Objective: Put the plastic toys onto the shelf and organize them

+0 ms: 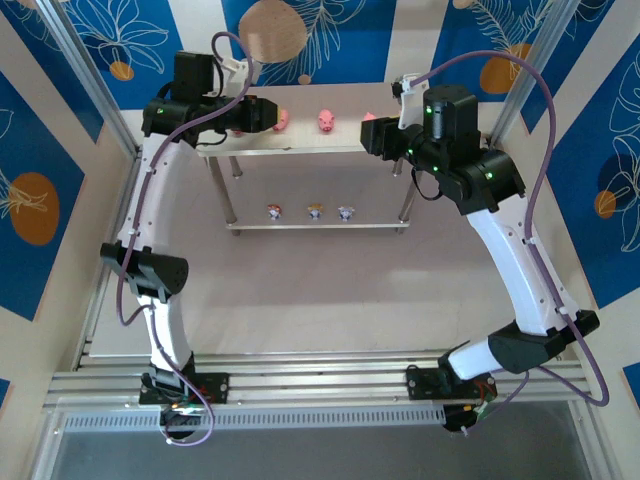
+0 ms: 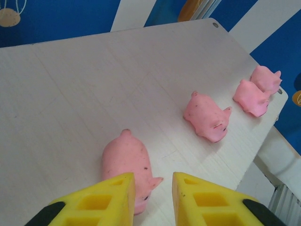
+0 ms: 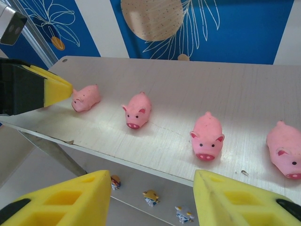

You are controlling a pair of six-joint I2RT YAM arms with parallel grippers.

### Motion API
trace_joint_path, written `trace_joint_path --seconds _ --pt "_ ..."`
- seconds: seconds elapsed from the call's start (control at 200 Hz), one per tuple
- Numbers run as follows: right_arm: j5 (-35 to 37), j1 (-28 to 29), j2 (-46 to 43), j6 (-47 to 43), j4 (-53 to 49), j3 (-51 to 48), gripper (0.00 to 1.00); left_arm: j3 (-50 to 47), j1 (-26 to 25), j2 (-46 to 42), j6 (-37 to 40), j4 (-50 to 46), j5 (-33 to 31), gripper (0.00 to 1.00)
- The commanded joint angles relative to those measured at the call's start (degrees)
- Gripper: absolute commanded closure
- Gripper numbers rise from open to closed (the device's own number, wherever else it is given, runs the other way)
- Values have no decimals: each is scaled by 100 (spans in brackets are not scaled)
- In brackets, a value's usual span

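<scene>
Standing along the shelf (image 3: 188, 84), five pink pigs (image 3: 137, 109) were seen; left gripper (image 2: 154, 188) was narrowly parted by one, right gripper (image 3: 150, 179) wide, both empty.

Shelf (image 1: 300, 138) stands at the far middle of the table: pale wood-grain top board (image 3: 188, 89), slim metal legs, lower board (image 1: 245, 218).

On the top board I count five pink pigs, upright and apart, in a left-to-right row. The leftmost pig (image 3: 86, 98) is turned partly leftward. The second pig (image 3: 138, 109), third pig (image 3: 207, 136) and rightmost pig (image 3: 284, 153) point their snouts at the near edge.

On the lower board, near the middle, three whitish figurines stand in a short row: orange-topped figurine (image 1: 273, 211), brown-topped figurine (image 1: 315, 211), blue-topped figurine (image 1: 346, 213).
</scene>
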Motion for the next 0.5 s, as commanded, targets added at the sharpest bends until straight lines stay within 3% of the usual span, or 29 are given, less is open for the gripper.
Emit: trace_joint_path --seconds 0.0,0.495 --pt "-114 -36 -67 31 161 -40 49 56 -93 -219 -40 348 64 71" --pt "-168 -70 -120 25 151 -89 49 21 -128 -182 16 398 -715 67"
